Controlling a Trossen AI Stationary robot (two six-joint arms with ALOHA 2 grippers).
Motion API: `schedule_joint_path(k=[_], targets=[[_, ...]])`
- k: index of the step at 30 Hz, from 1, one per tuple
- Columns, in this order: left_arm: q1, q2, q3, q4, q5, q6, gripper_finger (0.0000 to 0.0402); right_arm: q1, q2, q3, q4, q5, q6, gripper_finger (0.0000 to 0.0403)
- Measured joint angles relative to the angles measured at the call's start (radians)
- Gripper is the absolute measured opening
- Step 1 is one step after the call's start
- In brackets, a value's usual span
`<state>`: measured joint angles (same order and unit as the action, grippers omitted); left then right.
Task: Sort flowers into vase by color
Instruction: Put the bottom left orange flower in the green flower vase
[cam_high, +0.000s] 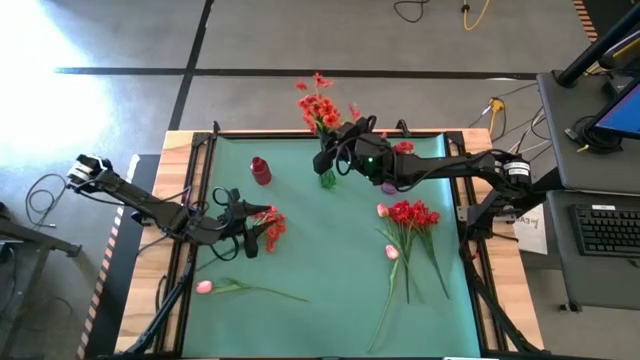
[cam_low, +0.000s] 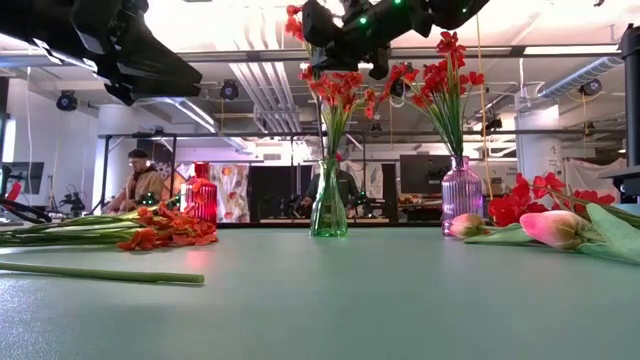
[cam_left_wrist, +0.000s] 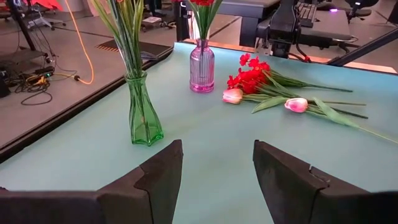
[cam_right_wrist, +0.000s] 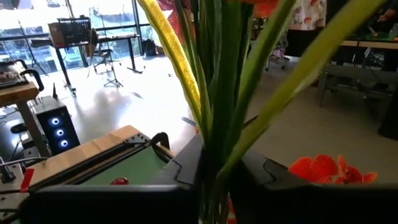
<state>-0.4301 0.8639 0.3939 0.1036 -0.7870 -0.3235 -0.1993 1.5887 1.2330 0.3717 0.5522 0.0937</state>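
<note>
Orange-red flowers (cam_high: 318, 104) stand pinched in the right hand (cam_high: 338, 147) above the green vase (cam_high: 327, 179).

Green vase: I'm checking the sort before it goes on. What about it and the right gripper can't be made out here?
- High view: green vase mouth hidden under the right gripper.
- Right wrist view: stems block the vase and the fingers' contact.
- Low view: right gripper cut by the top edge.

A green-topped table (cam_high: 330, 300) carried three vases along its far part: a red vase (cam_high: 260, 171), a green vase (cam_high: 327, 179) and a purple vase (cam_low: 461, 196). Orange-red flowers (cam_high: 270, 226) lay left, deep red flowers (cam_high: 412, 214) right, a pink tulip (cam_high: 206, 287) near-left.
</note>
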Motion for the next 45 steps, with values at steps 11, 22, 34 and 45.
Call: schedule_joint_path(k=[11,22,34,45], targets=[[0.000,0.000,0.000,-0.001,0.000,0.000,0.0184,0.000,0.000,-0.001,-0.037,0.000,0.003,0.0115],[0.000,0.000,0.000,-0.010,-0.015,0.001,0.0184,0.000,0.000,-0.001,-0.056,0.000,0.001,0.0123],[0.000,0.000,0.000,-0.010,-0.016,0.001,0.0184,0.000,0.000,-0.001,-0.061,-0.001,0.001,0.0123],[0.000,0.000,0.000,-0.017,-0.016,0.001,0.0184,0.000,0.000,-0.001,-0.106,-0.003,0.000,0.0197]])
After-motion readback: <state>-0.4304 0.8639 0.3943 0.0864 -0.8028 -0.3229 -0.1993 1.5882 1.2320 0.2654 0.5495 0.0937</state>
